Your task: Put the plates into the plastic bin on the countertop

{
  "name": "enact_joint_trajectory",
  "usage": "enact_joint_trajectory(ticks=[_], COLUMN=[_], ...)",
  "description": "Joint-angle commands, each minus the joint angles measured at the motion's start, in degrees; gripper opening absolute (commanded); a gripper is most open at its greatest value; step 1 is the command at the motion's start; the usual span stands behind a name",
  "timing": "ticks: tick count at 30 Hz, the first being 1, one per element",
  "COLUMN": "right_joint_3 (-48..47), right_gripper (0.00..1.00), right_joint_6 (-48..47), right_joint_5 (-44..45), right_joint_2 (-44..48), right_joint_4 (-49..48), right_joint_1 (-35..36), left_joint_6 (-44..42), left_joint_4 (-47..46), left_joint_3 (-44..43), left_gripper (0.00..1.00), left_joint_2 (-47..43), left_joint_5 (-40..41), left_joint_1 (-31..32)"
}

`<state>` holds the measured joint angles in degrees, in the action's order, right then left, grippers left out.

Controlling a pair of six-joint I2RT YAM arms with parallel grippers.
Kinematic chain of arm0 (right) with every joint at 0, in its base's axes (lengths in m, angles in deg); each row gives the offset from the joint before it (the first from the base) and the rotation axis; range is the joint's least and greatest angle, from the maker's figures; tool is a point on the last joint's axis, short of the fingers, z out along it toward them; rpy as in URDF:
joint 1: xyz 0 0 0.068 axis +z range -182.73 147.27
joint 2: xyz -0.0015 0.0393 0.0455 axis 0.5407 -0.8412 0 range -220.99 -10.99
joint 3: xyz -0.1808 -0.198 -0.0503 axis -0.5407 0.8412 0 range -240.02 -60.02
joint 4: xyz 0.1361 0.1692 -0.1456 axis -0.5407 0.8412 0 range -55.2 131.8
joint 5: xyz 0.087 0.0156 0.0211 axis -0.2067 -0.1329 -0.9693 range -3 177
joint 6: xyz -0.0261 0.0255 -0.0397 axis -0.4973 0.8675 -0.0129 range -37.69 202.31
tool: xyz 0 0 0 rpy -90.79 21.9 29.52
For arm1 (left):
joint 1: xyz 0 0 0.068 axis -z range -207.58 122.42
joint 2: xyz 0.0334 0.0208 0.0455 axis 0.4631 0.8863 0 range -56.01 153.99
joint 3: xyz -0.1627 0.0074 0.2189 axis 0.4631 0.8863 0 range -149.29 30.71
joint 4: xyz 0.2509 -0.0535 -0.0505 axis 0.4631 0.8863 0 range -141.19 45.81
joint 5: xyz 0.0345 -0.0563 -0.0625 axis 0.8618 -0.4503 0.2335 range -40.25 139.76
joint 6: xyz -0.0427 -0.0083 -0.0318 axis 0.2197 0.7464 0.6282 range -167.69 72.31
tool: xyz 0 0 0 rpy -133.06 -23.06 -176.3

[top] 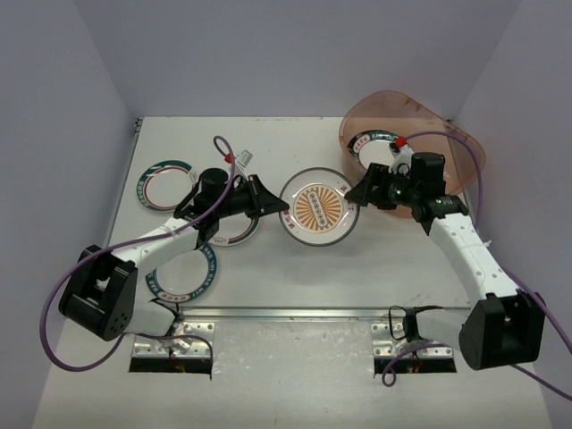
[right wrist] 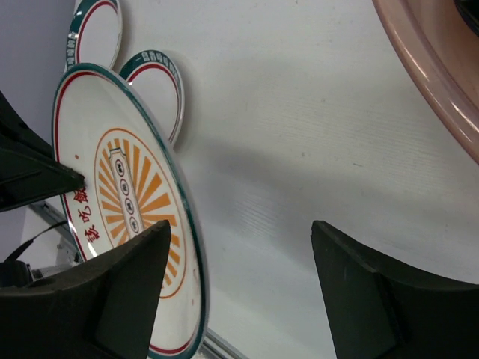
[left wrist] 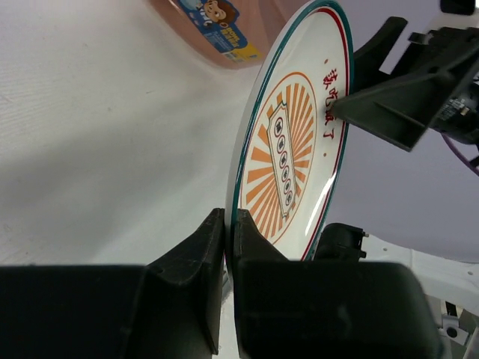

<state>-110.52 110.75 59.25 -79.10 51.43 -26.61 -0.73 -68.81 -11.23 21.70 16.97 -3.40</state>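
**Setting:** matte white countertop (top: 295,268), metal rail (top: 295,313) on near edge, pale grey walls (top: 268,54) on three sides.

**Item 1, plastic bin (top: 447,125):** far-R corner of the top, translucent pinkish. Contents seen: 1 plate in the bin (top: 374,143), teal-lettered rim. More may be hidden; can't tell.

**Item 2, orange-centred plate (top: 319,207):** off the surface, mid-table, held roughly flat between both arms, just L of the bin.

**Item 3, loose plates:** flat on the top, L half. These are the far-left plate (top: 165,183), middle plate (top: 241,231) and near plate (top: 192,277).

**Progress (est.):** early. You have 1 binned, 1 in transit, at least 3 left.

**L arm (top: 152,237):** stretched across the L half, forearm over the loose plates. The left gripper (left wrist: 228,224) is clamped tight on item 2's rim, a finger on each face.

**R arm (top: 465,246):** elbow bent, wrist above the bin's near rim, pointing toward centre. The right gripper (right wrist: 238,228) has jaws wide apart, straddling the opposite rim. One finger is at the plate's face, nothing gripped. This reads as a handover, and you've no R hold yet.
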Motion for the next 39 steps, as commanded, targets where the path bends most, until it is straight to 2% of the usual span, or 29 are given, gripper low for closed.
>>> enact_joint_trajectory(ticks=[1, 3, 4, 6, 7, 8, 9, 10, 11, 13, 16, 18, 19, 21, 26, 32, 37, 39], right_joint_3=[-0.3, 1.5, 1.5, 1.5, 1.6, 1.9, 2.2, 2.8, 3.1, 4.3, 8.0, 10.5, 11.7, 12.9, 7.6, -1.8, -7.7, -10.9], right_gripper=[0.47, 0.31, 0.23, 0.03, 0.00, 0.00, 0.00, 0.00, 0.00, 0.00, 0.00, 0.00, 0.00, 0.00, 0.00, 0.00, 0.00, 0.09], right_joint_6=[-0.1, 3.8, 4.6, 5.8, 6.3, 7.0, 7.9, 10.7, 13.2, 21.8, 34.5, 46.6, 47.3, 57.8, 67.9, 65.3, 61.7, 59.0], right_joint_5=[-16.3, -24.1, -24.7, -27.0, -27.3, -24.2, -22.0, -19.8, -19.2, -11.8, 6.8, 22.1, 22.8, 33.0, 42.8, 46.8, 48.1, 47.9], right_joint_2=[-3.1, -3.0, -3.0, -3.1, -2.8, -1.9, -1.3, -1.0, -0.6, 0.7, 4.3, 6.4, 7.0, 5.7, -4.6, -17.3, -24.5, -27.8], right_joint_4=[-4.9, -12.2, -13.3, -14.2, -14.3, -14.2, -14.4, -15.7, -16.2, -18.5, -22.3, -23.7, -25.1, -30.0, -31.6, -31.5, -30.7, -28.5], right_joint_1=[-0.4, -0.5, -0.5, -0.5, -0.6, -1.4, -2.4, -4.7, -6.9, -10.8, -14.1, -14.1, -14.1, -14.0, -13.3, -9.7, -8.6, -8.3], left_joint_6=[0.0, 0.1, 0.1, 0.1, 0.1, -1.1, -2.4, -4.2, -5.5, -7.5, -10.6, -11.9, -12.4, -14.5, -16.1, -17.0, -17.8, -17.7], left_joint_4=[-6.1, -6.3, -6.3, -6.1, -5.0, -2.7, 2.0, 5.2, 7.6, 16.3, 25.1, 28.1, 28.2, 31.0, 35.9, 36.1, 36.2, 36.0], left_joint_3=[-1.2, -1.4, -1.6, -2.1, -2.4, -3.4, -4.2, -4.9, -5.2, -6.7, -7.3, -7.0, -7.0, -7.3, -6.9, -3.2, 0.1, 2.7], left_gripper=[0.00, 0.00, 0.09, 0.40, 0.59, 0.83, 0.97, 1.00, 1.00, 1.00, 1.00, 1.00, 1.00, 1.00, 1.00, 1.00, 1.00, 1.00], left_joint_2=[-2.1, -2.1, -2.2, -2.5, -2.8, -3.4, -4.2, -6.1, -7.7, -10.9, -21.0, -25.5, -27.2, -31.7, -35.1, -35.1, -33.6, -33.2], left_joint_5=[-3.2, -3.5, -3.6, -3.8, -3.1, 0.7, 3.6, 8.1, 9.5, 19.7, 33.6, 36.8, 37.3, 37.8, 38.8, 35.3, 33.6, 31.7], left_joint_1=[-0.3, -0.3, -0.3, -0.4, -0.3, -0.3, -0.3, -0.3, -0.3, -0.3, -0.3, -0.3, -0.3, -0.3, -0.3, -0.3, -0.3, -0.3])
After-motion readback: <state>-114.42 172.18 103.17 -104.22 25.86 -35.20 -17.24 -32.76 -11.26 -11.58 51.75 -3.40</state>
